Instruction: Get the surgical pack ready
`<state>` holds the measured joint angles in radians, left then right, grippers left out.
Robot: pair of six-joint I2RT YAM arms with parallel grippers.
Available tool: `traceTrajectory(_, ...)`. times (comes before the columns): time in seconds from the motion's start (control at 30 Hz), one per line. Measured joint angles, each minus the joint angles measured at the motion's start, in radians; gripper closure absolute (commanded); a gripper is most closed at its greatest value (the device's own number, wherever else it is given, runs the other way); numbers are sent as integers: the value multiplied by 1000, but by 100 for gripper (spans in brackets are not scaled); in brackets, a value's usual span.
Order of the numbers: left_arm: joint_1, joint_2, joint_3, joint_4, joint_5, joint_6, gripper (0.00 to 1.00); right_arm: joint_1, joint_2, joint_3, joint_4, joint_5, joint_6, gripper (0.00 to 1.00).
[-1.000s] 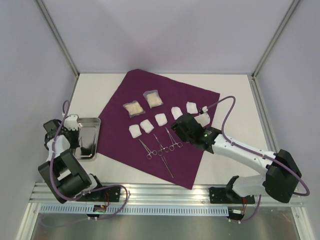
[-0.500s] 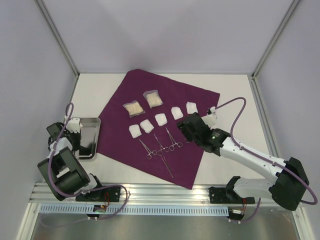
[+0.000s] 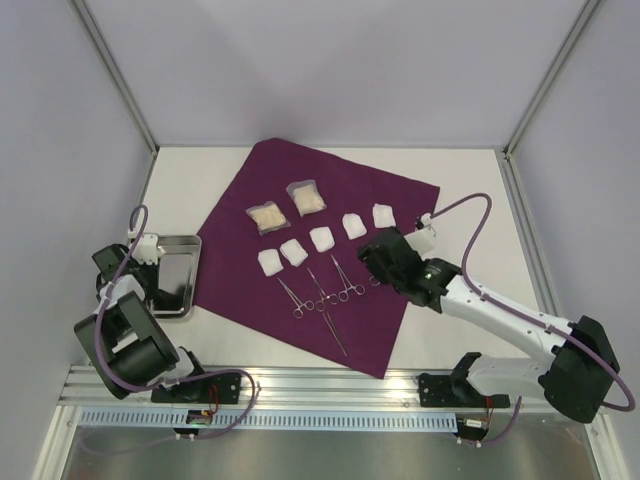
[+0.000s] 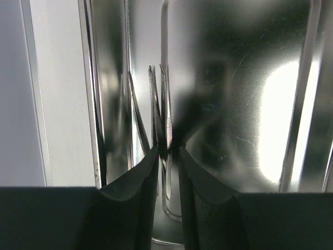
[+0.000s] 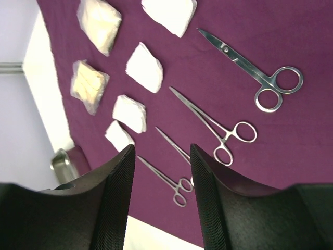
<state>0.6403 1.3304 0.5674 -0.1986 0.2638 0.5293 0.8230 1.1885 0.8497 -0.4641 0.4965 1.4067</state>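
Only the left wrist view shows the left gripper [image 4: 167, 152] opening over a thin steel instrument [image 4: 169, 133] inside the shiny rectangular steel tray [image 3: 184, 290]. The plum-purple fabric surgical pack [image 3: 340, 185] is spread flat mid-bench as an angled sheet. Over its right part, the right gripper [image 5: 161, 151] is held open. The white bench [image 3: 470, 190] is enclosed by pale grey walls [image 3: 330, 70].

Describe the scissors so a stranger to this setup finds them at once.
Start at the surgical pack, the big plum-purple sheet spread flat in the middle. A row of steel instruments lies on its near half; the scissors sit at the end nearest the right arm. Only they have broad blades and large round rings, unlike the slim forceps beside them.
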Motion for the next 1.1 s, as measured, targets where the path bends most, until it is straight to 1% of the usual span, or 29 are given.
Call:
traceTrajectory(0.2, 0, 0, 0, 0, 3, 1, 68, 0, 60, 24, -18, -45, -132, 51)
traceTrajectory(0.3, 1, -10, 0, -23, 19, 1, 67, 1, 88, 70, -35, -97, -261, 51)
traceTrajectory(0.37, 1, -29, 0, -63, 31, 1, 65, 14, 117, 123, -58, -132, -364, 49)
traceTrajectory(0.4, 1, -45, 0, -92, 39, 1, 62, 24, 133, 146, -71, -142, -402, 47)
traceTrajectory(0.43, 1, -66, 1, -122, 49, 1, 61, 49, 156, 179, -93, -151, -450, 44)
traceTrajectory(0.5, 1, -111, 14, -185, 67, 2, 57, 100, 210, 233, -136, -185, -535, 42)
traceTrajectory(0.67, 1, -208, 122, -350, 134, 8, 54, 246, 396, 294, -240, -281, -702, 43)
traceTrajectory(0.77, 1, -244, 164, -410, 171, 11, 53, 324, 515, 316, -313, -307, -756, 43)
traceTrajectory(0.83, 1, -262, 169, -446, 188, 14, 53, 351, 561, 322, -344, -324, -775, 44)
traceTrajectory(1.0, 1, -272, 169, -524, 210, 22, 52, 352, 584, 329, -381, -330, -785, 47)
traceTrajectory(1.1, 1, -288, 169, -549, 219, 27, 52, 347, 589, 336, -383, -324, -787, 51)
